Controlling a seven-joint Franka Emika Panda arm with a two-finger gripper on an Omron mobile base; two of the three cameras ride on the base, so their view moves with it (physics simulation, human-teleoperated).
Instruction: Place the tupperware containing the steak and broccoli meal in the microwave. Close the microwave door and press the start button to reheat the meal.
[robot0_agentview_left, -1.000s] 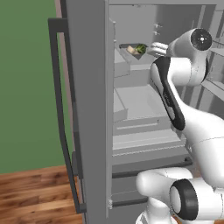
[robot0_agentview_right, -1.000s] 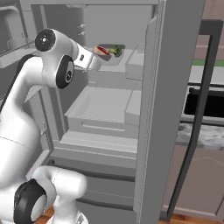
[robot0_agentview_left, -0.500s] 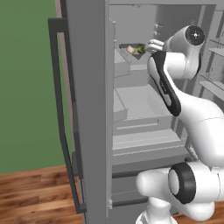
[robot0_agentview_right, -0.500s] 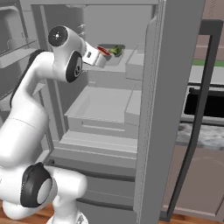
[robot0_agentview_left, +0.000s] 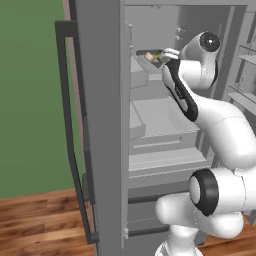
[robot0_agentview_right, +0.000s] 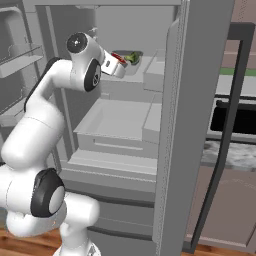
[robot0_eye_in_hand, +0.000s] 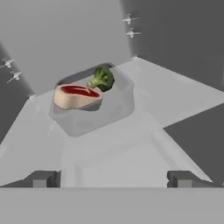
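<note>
Reached deeper into the open fridge (robot0_agentview_right: 127, 120) since a second ago, with the white arm (robot0_agentview_left: 210, 117) now stretched further toward the upper shelf (robot0_eye_in_hand: 175, 94) and the wrist drawn closer to the tupperware (robot0_eye_in_hand: 94, 111). Same base position, same framing in both base views; tupperware unmoved.

Sits on the upper shelf, toward its back edge and near the rear wall, with bare shelf on every side. Pale see-through walls, holding the steak and broccoli meal: steak (robot0_eye_in_hand: 77, 96) with a red top and tan sides on one side, green broccoli (robot0_eye_in_hand: 101, 78) just beside it, the two touching or nearly so. Seen too in the left base view (robot0_agentview_left: 151, 56) and the right base view (robot0_agentview_right: 129, 59), just past the hand.

Gripper (robot0_eye_in_hand: 111, 177) spread wide, fingertips (robot0_eye_in_hand: 41, 178) well apart at the bottom of the hand view, holding nothing. Short of the tupperware, apart from it, with a strip of bare shelf between fingertips and the container's near wall.

Fridge door (robot0_agentview_left: 97, 125) swung open, dark handle (robot0_agentview_left: 67, 130) along its edge.
</note>
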